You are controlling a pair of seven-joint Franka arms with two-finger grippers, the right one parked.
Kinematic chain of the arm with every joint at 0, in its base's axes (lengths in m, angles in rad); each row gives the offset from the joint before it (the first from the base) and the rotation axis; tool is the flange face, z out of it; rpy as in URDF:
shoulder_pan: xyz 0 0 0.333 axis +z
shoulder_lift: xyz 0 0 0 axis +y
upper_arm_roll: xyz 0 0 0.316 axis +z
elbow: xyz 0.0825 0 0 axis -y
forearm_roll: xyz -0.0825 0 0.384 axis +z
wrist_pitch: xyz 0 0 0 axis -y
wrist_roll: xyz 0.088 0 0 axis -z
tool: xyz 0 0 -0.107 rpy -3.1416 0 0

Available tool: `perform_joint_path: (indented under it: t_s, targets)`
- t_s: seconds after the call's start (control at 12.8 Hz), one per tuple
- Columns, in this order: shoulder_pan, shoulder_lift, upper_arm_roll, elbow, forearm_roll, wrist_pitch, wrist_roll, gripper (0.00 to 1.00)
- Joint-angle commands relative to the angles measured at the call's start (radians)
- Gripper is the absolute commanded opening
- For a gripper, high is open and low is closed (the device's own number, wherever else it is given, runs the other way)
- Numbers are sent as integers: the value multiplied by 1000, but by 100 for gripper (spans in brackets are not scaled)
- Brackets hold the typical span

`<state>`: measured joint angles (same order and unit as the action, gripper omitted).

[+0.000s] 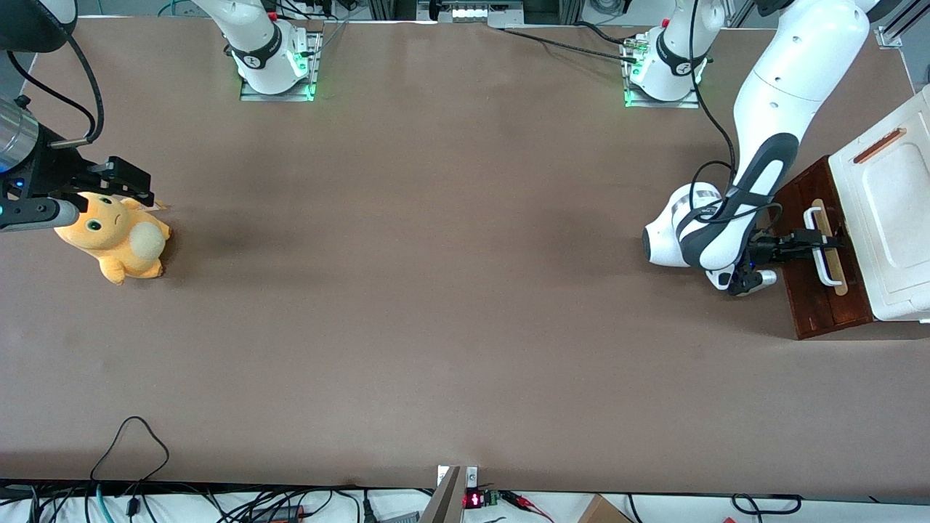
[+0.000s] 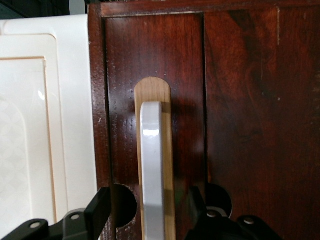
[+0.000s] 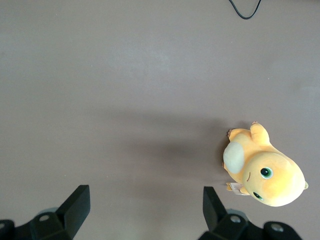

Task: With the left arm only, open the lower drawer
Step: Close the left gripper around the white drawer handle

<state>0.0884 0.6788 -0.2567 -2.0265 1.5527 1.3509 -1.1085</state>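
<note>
The brown worktop (image 1: pixel 436 290) carries a white cabinet (image 1: pixel 890 218) at the working arm's end; the left arm (image 1: pixel 763 167) bends down in front of it; the lower drawer (image 1: pixel 814 290) shows its dark reddish wood front below the cabinet top; the end effector (image 1: pixel 825 241) sits at the white handle (image 2: pixel 151 170), fingers (image 2: pixel 97 212) spread wide on either side of it; a yellow plush toy (image 1: pixel 116 240) lies toward the parked arm's end
</note>
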Motion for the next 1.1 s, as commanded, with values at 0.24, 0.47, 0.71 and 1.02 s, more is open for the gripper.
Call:
perform_joint_path:
  t_s: [0.24,0.47,0.71,1.02]
  targets:
    - [5,22,-4,25,32,-12,-5,40]
    - [5,22,-4,25,35,-12,-5,39]
    - [8,24,-4,25,36,-12,-5,36]
    - [11,24,-4,23,36,-10,-5,33]
